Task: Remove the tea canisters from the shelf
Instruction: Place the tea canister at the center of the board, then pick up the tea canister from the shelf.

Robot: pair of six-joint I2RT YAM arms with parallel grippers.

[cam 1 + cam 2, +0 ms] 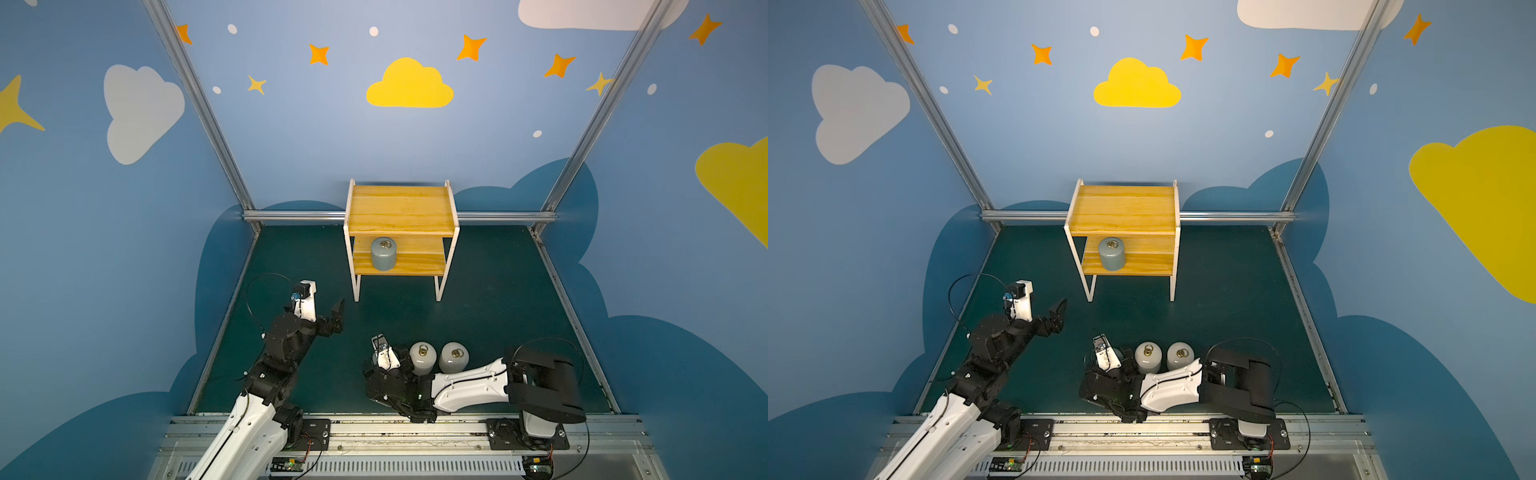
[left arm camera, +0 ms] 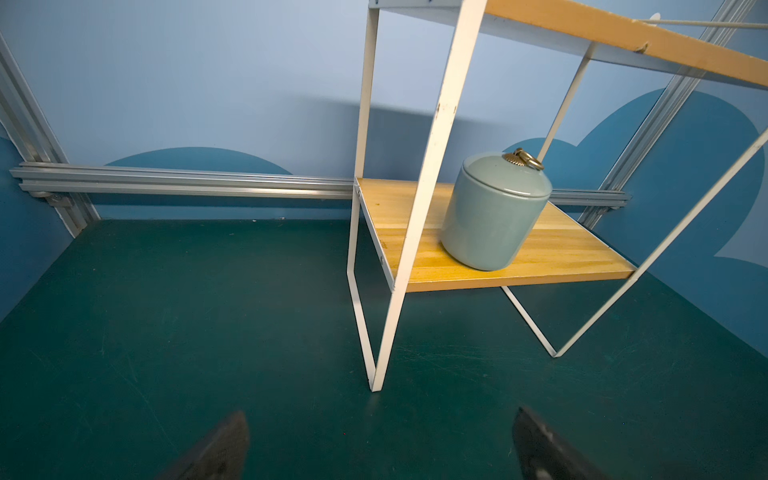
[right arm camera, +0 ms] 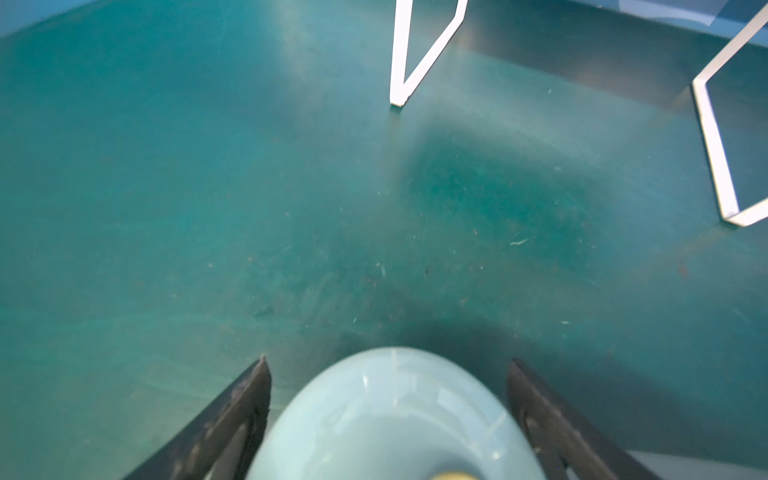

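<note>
The shelf [image 1: 401,208] stands at the back middle of the green mat in both top views. One grey-blue tea canister [image 1: 383,254] [image 2: 494,216] sits upright on its lower board, left of middle; the upper board is bare. Two white tea canisters [image 1: 423,358] [image 1: 454,357] stand side by side on the mat in front. Another pale grey-blue canister [image 3: 395,415] stands on the mat between the fingers of my right gripper [image 3: 388,362], which is open with a narrow gap on each side. My left gripper [image 2: 380,417] is open and empty, low over the mat, facing the shelf's front left leg [image 2: 378,374].
Blue painted walls with aluminium posts close in the mat; a rail [image 1: 299,216] runs along the back behind the shelf. My right forearm [image 1: 469,386] lies just in front of the white canisters. The arms' base rail [image 1: 395,434] spans the front edge.
</note>
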